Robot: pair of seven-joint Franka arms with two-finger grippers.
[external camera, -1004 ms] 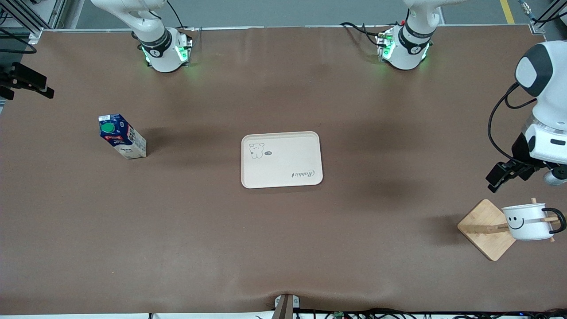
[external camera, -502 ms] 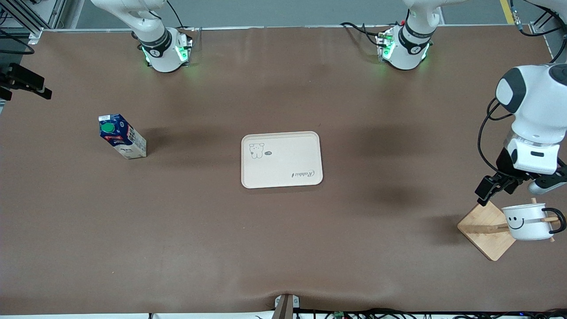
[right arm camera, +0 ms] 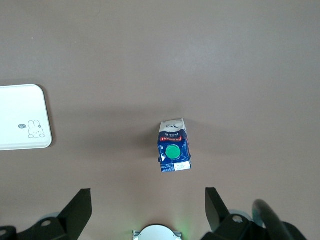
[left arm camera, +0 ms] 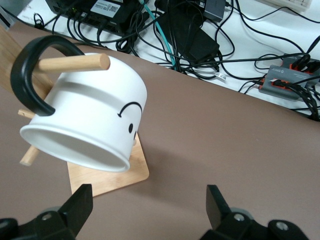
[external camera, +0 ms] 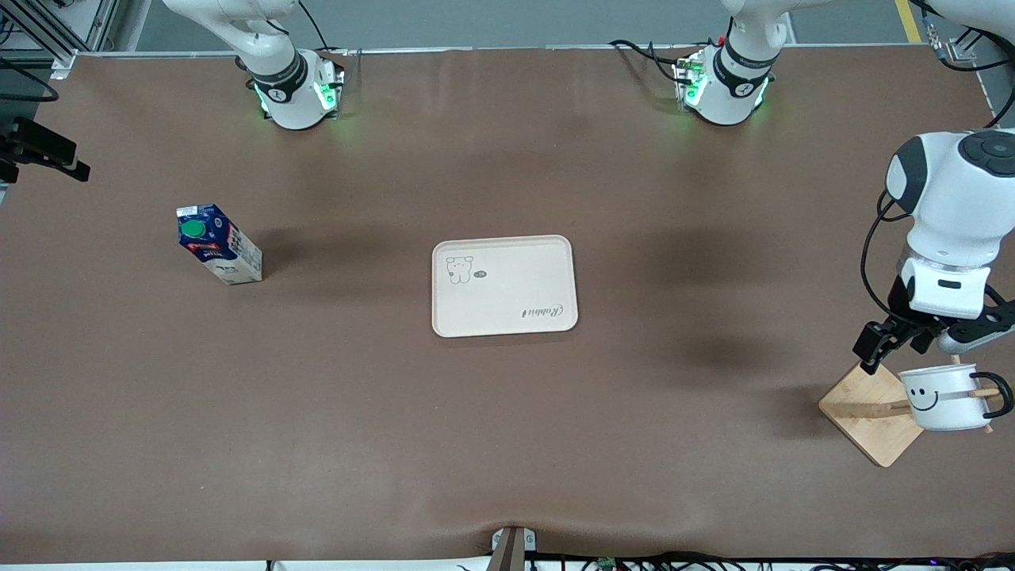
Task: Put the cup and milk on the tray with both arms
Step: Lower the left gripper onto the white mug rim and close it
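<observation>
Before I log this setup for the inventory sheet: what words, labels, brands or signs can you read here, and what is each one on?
"Rabbit": grey script on the tray, near one corner, with a small animal drawing at the corner diagonally across from it.
Red-and-white label on the milk: lettering is there but too small to read.
The cup, hung on the bamboo stand: a black smiley face only, no words.

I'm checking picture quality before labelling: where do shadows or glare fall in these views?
Front view: the milk carton throws a soft shadow toward the tray, and broad dim patches mark the brown table. Left wrist view: the cup is sharp and evenly lit. Right wrist view: no glare.
</observation>
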